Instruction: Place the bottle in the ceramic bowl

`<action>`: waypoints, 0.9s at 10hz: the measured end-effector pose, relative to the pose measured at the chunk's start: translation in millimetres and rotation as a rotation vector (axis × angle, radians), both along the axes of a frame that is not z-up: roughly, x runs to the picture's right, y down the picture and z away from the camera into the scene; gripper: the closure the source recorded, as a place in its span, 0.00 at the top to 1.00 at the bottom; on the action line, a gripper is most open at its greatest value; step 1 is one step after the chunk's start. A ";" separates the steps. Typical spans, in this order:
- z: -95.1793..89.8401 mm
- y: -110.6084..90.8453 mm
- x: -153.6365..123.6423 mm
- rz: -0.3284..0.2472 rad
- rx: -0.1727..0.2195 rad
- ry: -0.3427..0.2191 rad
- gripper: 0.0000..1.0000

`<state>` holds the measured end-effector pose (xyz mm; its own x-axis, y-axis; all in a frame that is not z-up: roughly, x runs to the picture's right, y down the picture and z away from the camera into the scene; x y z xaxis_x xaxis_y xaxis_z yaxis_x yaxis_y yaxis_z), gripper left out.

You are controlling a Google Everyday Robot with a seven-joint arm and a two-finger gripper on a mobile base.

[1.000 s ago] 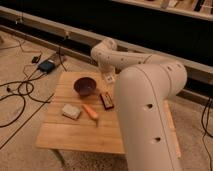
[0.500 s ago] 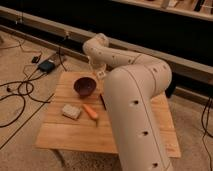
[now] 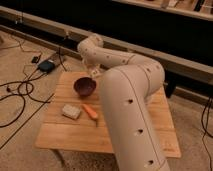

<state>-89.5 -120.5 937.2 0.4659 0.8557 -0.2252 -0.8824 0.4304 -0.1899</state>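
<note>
The dark maroon ceramic bowl [image 3: 85,86] sits on the far left part of the wooden table [image 3: 65,137]. My white arm reaches from the lower right over the table and bends back down at the far edge. My gripper [image 3: 93,73] hangs just behind and right of the bowl's rim, mostly hidden by the arm. I cannot pick out the white bottle; it is hidden or lost against the white arm.
A tan sponge-like block [image 3: 71,111] and an orange carrot-like piece [image 3: 90,111] lie in front of the bowl. Cables [image 3: 20,92] and a black box [image 3: 46,65] lie on the floor to the left. A dark wall with a rail runs behind the table.
The arm has swung left across the table, bringing the gripper close to the bowl's far right rim. The arm now covers the dark red bar seen earlier.
</note>
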 end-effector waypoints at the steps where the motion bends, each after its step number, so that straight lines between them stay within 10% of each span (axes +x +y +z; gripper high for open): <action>1: 3.1 3.1 -8.3 -0.002 -0.001 -0.011 0.00; 9: 19.7 35.3 -48.1 -0.019 -0.033 -0.049 0.00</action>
